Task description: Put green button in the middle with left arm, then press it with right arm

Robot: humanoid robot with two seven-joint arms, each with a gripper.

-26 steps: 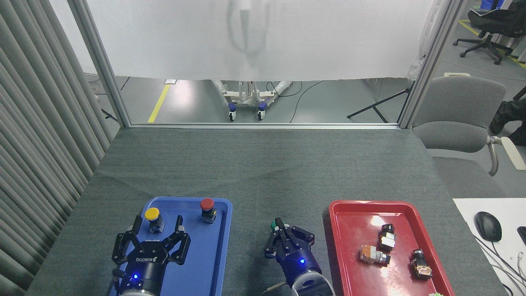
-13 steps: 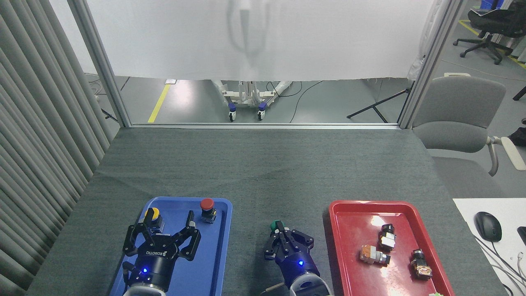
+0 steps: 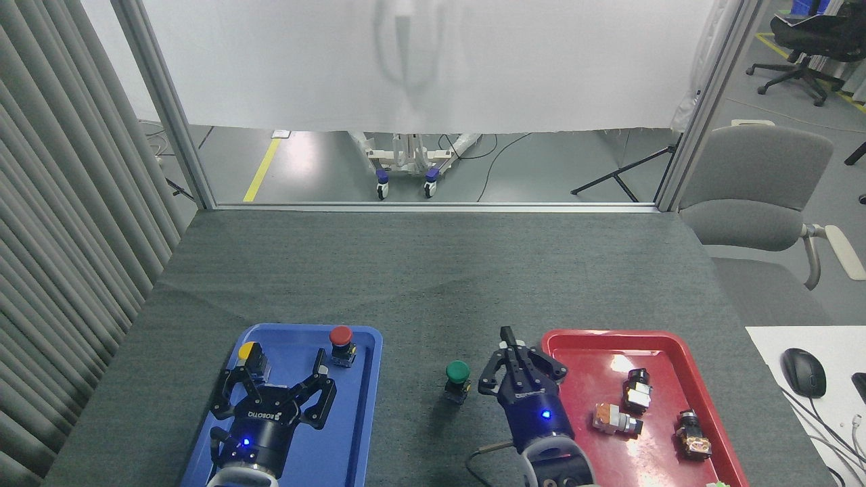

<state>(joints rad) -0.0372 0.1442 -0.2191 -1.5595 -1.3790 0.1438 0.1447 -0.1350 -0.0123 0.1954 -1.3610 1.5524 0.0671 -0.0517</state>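
The left arm's black multi-finger end effector (image 3: 282,377), printed ROBOTIQ and showing a blue light on its dark wrist, points away from the robot with its fingers spread apart. The right arm's black end effector (image 3: 509,340), on a dark navy cylindrical wrist with a blue light, has its fingers drawn together to a point.

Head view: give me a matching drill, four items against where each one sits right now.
Items:
1. green button
2. red button
3. left claw
4. computer mouse

Places:
A. on the white surface at the right edge
B. over the blue tray
C. upright at the far end of the blue tray
D. on the grey cloth between the two trays

Pairs: 1-D, 2-C, 3-B, 4-A
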